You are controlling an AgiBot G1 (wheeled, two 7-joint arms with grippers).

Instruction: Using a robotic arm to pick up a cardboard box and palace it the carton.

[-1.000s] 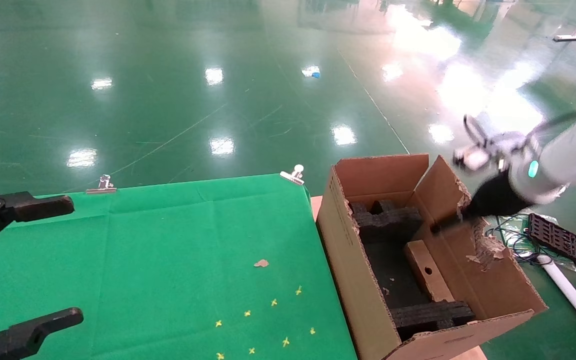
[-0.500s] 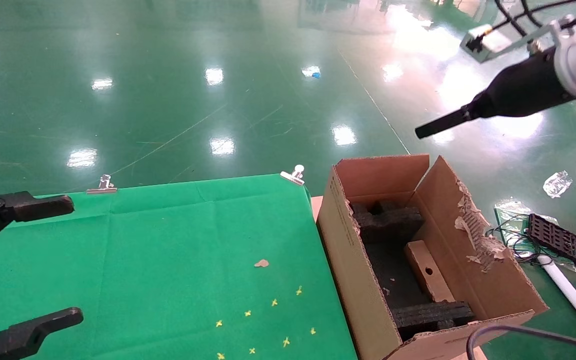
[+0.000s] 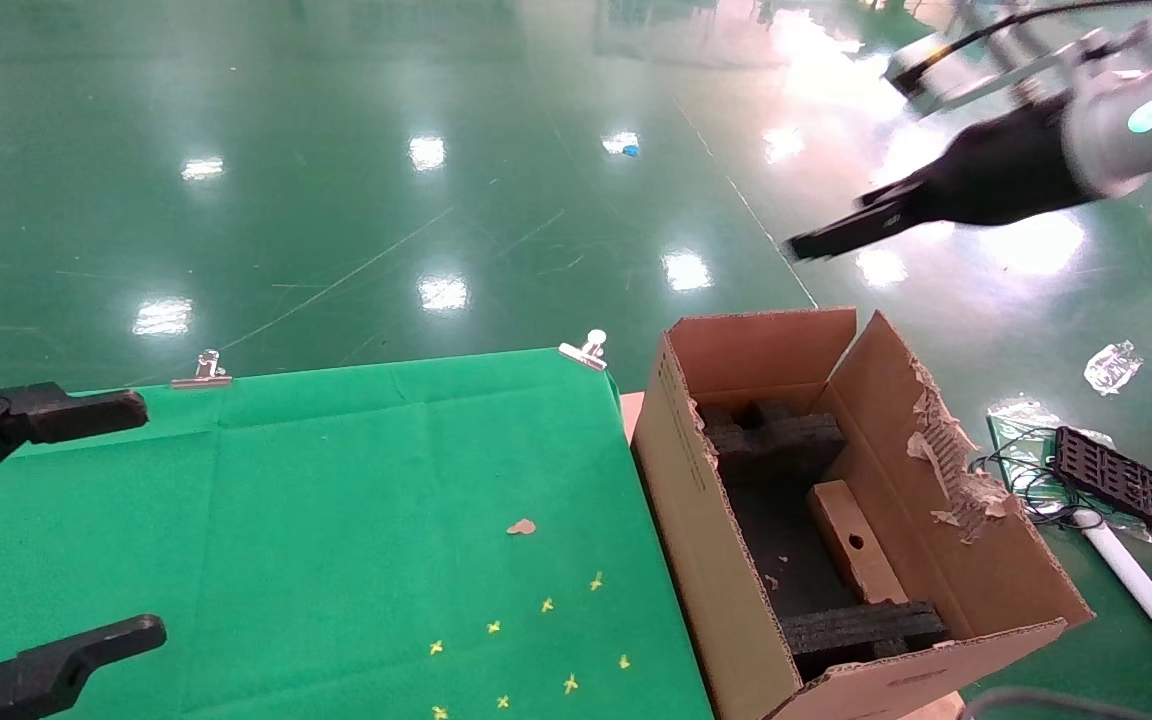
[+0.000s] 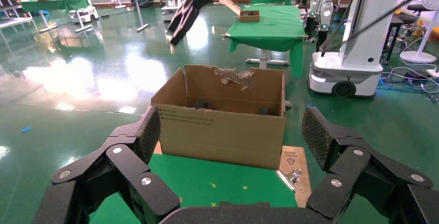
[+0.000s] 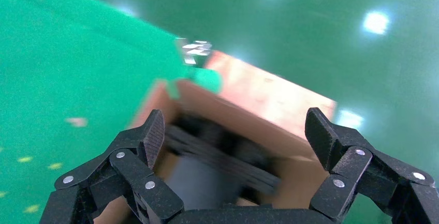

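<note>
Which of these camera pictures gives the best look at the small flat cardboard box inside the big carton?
The head view: the cardboard box lies in the carton, leaning against its right wall, hole visible. The left wrist view shows the carton's outside and only the upper part of its inside; the box is hidden. The right wrist view looks down into the carton, but blur hides the box.

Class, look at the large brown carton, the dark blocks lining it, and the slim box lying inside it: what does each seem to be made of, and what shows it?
Large brown carton: corrugated cardboard, matt; fluted cut edges, one ragged torn flap.
Dark blocks: probably black foam; rough, notched.
Slim brown box: cardboard, smoother; round hole.
</note>
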